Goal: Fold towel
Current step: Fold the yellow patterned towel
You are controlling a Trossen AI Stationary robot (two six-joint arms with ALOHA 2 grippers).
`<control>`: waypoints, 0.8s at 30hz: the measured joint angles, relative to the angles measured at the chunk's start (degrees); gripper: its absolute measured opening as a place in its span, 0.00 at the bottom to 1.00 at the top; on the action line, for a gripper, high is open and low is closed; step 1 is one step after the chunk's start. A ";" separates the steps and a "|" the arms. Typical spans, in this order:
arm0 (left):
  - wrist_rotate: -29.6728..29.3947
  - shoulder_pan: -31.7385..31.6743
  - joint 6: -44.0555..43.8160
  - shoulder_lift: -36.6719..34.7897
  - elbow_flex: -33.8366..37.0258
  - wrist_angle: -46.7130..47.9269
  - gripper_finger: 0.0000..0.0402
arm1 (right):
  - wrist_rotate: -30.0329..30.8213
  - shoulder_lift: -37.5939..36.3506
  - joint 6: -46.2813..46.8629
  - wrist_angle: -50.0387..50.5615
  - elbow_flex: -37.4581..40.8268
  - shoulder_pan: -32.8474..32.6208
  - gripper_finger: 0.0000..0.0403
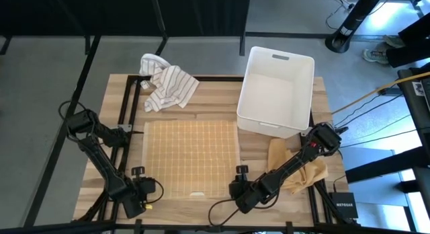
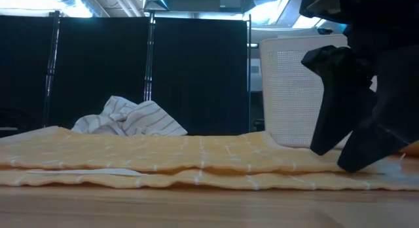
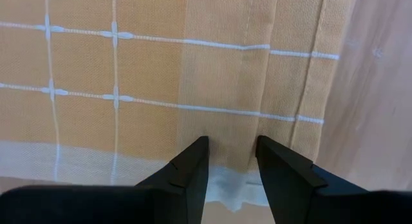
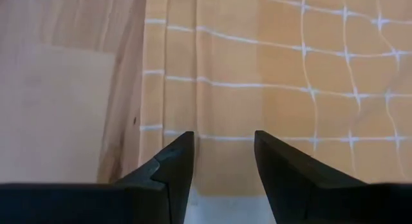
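Left gripper (image 3: 232,153): at the yellow checked towel's (image 1: 191,157) front left corner, fingers narrowly parted, holding nothing.
Right gripper (image 4: 222,147): at its front right corner, fingers parted, empty.
Towel: flat, centre front of the surface (image 1: 222,210).
Orange cloth (image 1: 306,170): right edge.
White bin (image 1: 277,93): back right.
Striped cloth (image 1: 168,86): back edge.

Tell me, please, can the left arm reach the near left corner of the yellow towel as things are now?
Probably yes. The left gripper already sits at the yellow towel's near edge by that corner, fingers apart over the hem, and nothing lies between them.
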State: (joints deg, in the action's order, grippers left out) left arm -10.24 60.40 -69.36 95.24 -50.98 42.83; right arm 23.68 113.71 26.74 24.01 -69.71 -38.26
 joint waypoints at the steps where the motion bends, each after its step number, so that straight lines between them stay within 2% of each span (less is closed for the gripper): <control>1: -0.02 0.00 -0.05 -0.10 0.02 0.02 0.31 | -0.12 0.00 -0.02 0.34 0.00 0.00 0.38; 11: -0.01 0.00 -0.99 -0.43 0.06 0.11 0.31 | -0.67 0.28 -0.02 2.99 0.00 0.00 0.17; 24: 0.02 -0.07 -0.38 -1.22 0.09 0.06 0.31 | -2.25 0.15 -0.02 3.09 0.00 0.00 0.01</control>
State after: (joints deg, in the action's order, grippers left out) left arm -10.22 60.34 -69.74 94.02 -50.89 42.89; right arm 21.43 113.86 26.72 27.09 -69.71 -38.26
